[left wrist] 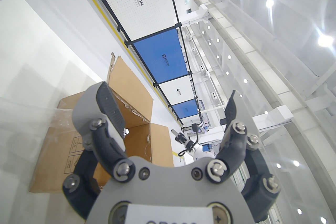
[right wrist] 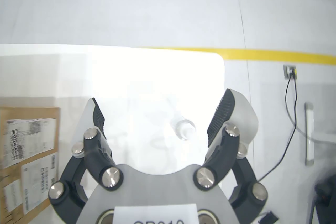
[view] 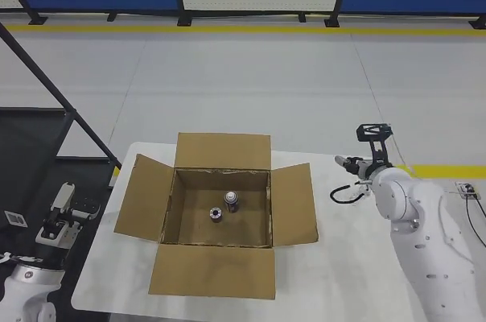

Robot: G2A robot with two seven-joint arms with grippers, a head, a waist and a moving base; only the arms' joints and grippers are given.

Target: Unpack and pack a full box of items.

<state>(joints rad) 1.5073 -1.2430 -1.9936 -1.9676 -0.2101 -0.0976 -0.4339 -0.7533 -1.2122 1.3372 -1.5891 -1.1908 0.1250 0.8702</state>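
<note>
Two small items are seen on the floor of the cardboard box (view: 211, 278): a little upright bottle (view: 231, 201) with a pale cap and, just beside it, a low round piece (view: 216, 214). Both lie well apart from either pincer, with a box wall and an opened flap between them and each. Both are judged to be light and rigid. The bottle is likely to be toppled by a sideways nudge, so it is best taken from above, across its body below the cap. The round piece is best pinched across its width, as little height is offered. The box itself is judged light, with flaps that would bend. The right pincer (right wrist: 160, 96) is held wide open with nothing in it, over the white table (view: 339, 266) beyond the box's flap on that side. A pale rounded shape (right wrist: 183, 129) on the table near its tips cannot be identified. The left pincer (left wrist: 167, 88) is likewise spread wide and empty. It is tilted up toward the ceiling, on the box's far side from the other pincer.
</note>
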